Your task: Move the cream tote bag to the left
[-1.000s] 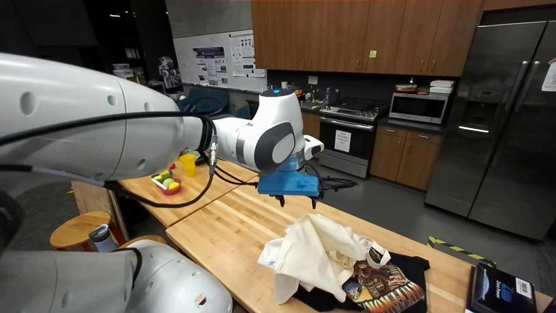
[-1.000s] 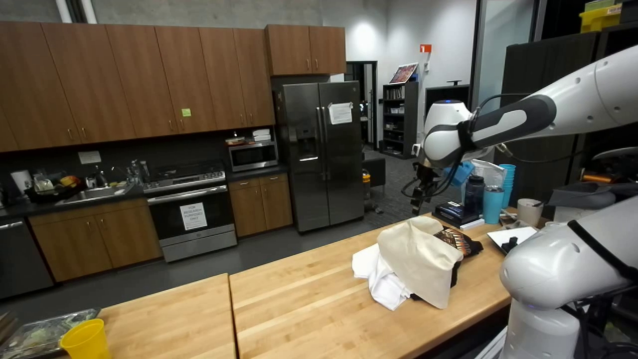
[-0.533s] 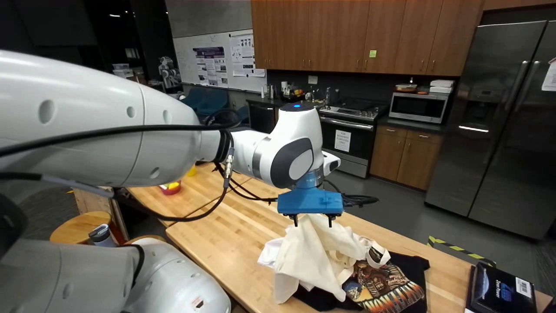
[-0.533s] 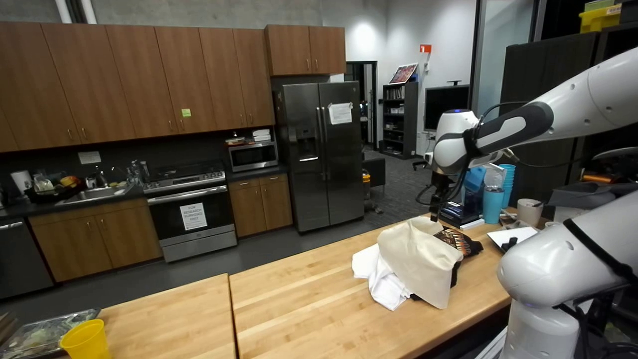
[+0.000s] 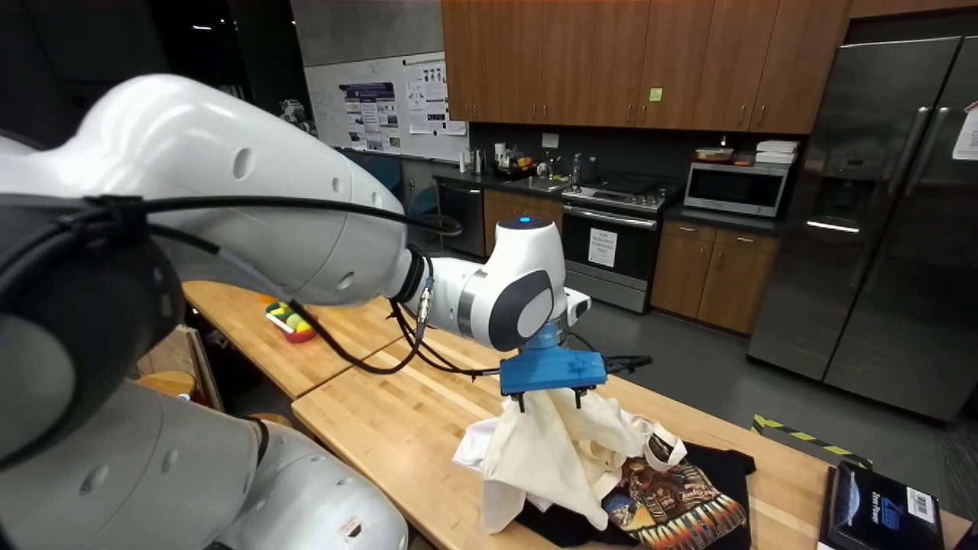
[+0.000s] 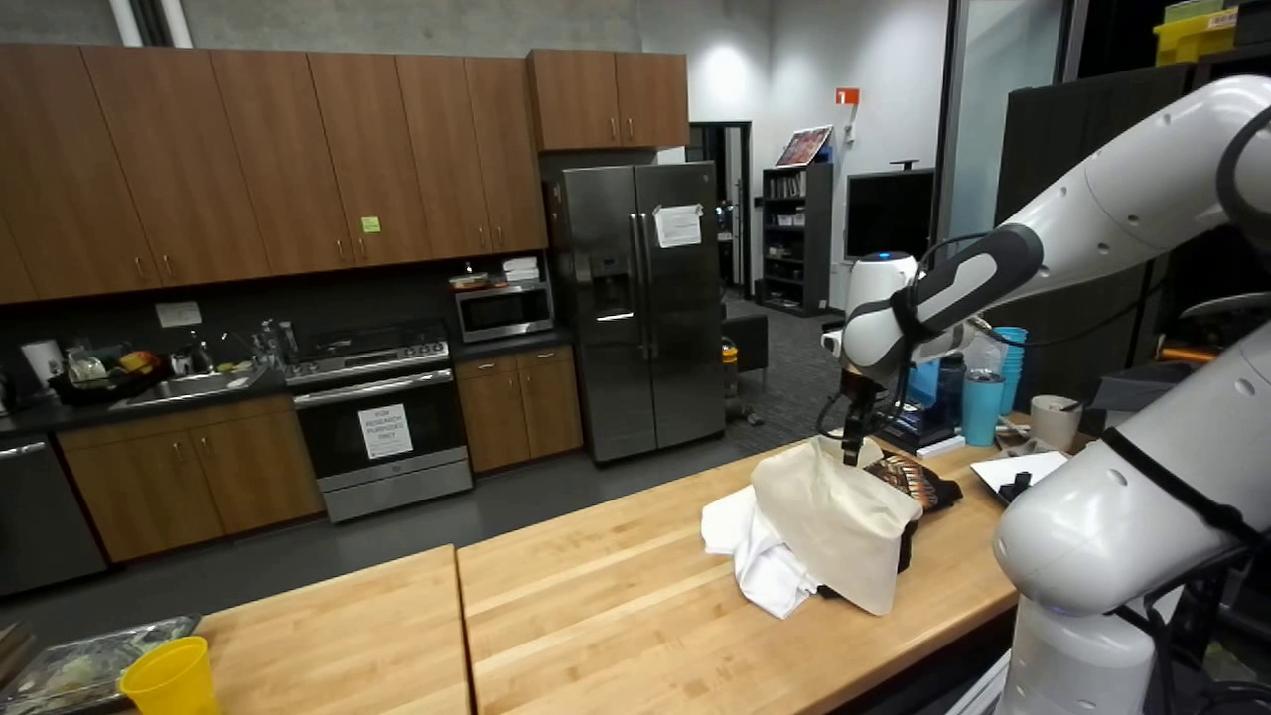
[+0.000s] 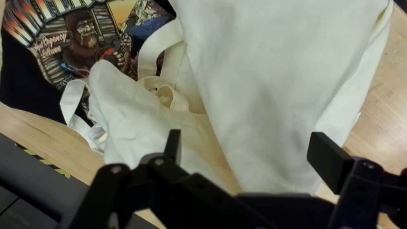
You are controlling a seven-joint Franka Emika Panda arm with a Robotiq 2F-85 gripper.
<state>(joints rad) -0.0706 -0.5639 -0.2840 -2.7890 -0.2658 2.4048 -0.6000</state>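
Jaws are hanging wide open, empty, at cream tote bag (image 5: 539, 466); black cloth (image 5: 680, 496), left in wrist view, showing "Regency"; far sign (image 6: 385, 431), "RESEARCH".

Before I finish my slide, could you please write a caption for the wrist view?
Open gripper facing a rumpled cream bag that partly covers a printed black cloth on a wooden table.

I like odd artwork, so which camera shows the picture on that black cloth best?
The wrist view: there the picture is largest and its brown hairy figure clear, though the frame's edge crops it. Both exterior views show it too, but much smaller, with the cream bag overlapping it.
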